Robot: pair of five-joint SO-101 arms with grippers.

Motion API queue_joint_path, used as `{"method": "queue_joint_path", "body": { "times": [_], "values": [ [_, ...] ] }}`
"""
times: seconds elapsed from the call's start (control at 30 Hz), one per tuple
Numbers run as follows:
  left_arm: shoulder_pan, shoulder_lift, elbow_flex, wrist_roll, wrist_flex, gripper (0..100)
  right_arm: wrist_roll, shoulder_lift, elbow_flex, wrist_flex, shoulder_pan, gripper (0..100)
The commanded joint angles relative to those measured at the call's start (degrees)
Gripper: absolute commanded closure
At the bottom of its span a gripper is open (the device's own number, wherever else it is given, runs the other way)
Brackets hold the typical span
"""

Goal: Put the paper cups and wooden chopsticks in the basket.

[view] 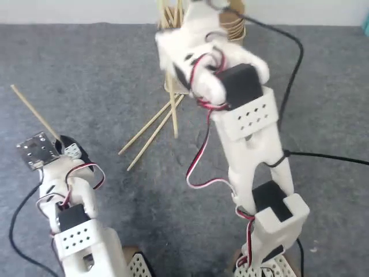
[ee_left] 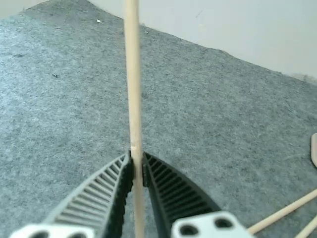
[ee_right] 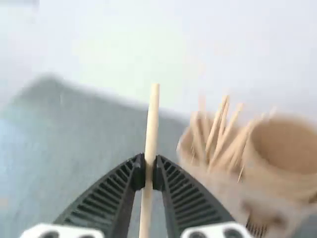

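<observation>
Right gripper (ee_right: 148, 173) is pinched tight on a wooden chopstick (ee_right: 152, 114), high on the shaft, and it hangs just beside the basket (ee_right: 218, 183) at the far edge of the grey felt (view: 104, 69). The basket already holds a bristle of sticks standing upright. My read is that this is the drop step. The tip should be carried over the rim and tilted down into a gap among the standing sticks, and the jaws should part only once the stick is leaning inside. Released early, it would likely bounce off the rim.

Left gripper (ee_left: 137, 166), near the left edge, is clamped on a second chopstick (ee_left: 132, 74), which points up and away. It is best held there until the basket mouth is free.

Loose chopsticks (view: 151, 128) lie mid-felt, fanned out from the basket's foot. Something tan and round sits in the basket, possibly a paper cup, but it is too blurred to call.
</observation>
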Motion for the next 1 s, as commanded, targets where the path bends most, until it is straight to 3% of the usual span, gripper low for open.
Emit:
{"method": "queue_joint_path", "body": {
  "times": [0.0, 0.3, 0.53, 0.77, 0.97],
  "values": [
    [0.4, 0.0, -1.6, -0.6, -1.8, 99, 3.4, -2.1, -0.2, -13.0, 4.4, 99.1],
    [0.4, 0.0, -1.6, -0.6, -1.8, 99, 7.0, 9.5, -0.5, -42.2, 7.8, 98.9],
    [0.4, 0.0, -1.6, -0.6, -1.8, 99, 7.2, 16.3, -0.5, -56.9, 8.8, 98.9],
    [0.4, 0.0, -1.6, -0.7, -1.9, 99, 6.9, 20.5, -0.5, -55.2, 11.8, 98.2],
    [0.4, 0.0, -0.9, -1.8, -3.8, 99, 6.9, 20.5, -0.6, -46.5, 12.0, 80.9]
  ]
}}
